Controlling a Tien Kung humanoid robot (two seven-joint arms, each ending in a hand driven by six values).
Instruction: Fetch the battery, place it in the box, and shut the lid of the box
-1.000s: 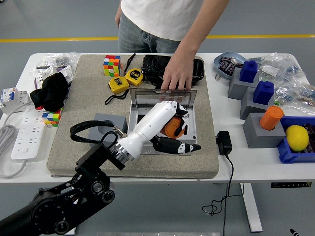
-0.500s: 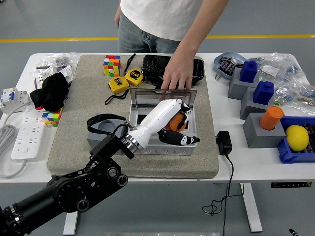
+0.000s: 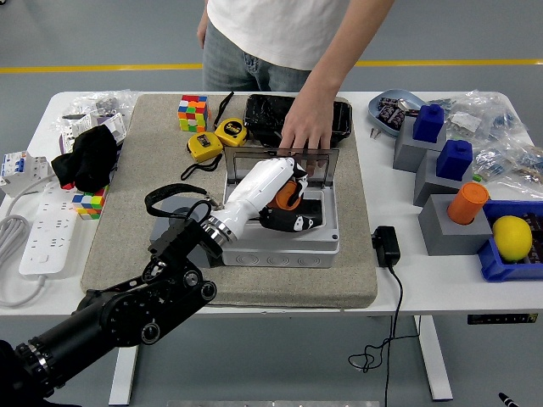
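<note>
An open grey box [image 3: 280,251] stands on the grey mat, its clear lid [image 3: 280,163] raised at the far side. A person's hand [image 3: 305,131] rests on the lid's top edge. My left hand [image 3: 287,208], white with black fingers, reaches from the lower left into the box. Its fingers curl around an orange battery [image 3: 288,195], which is held low inside the box near the lid. I cannot tell whether the battery touches the box floor. My right arm is out of view.
Two yellow tape measures [image 3: 216,140], a Rubik's cube [image 3: 193,112] and a black tray [image 3: 267,114] lie behind the box. A black power adapter [image 3: 386,246] sits to its right. Grey blocks with blue and orange caps [image 3: 450,195] and a lemon [image 3: 512,237] fill the right side. A power strip [image 3: 42,237] lies at the left.
My left hand has moved further into the box with the orange battery, toward the lid. The person's hand has stayed on the lid.
</note>
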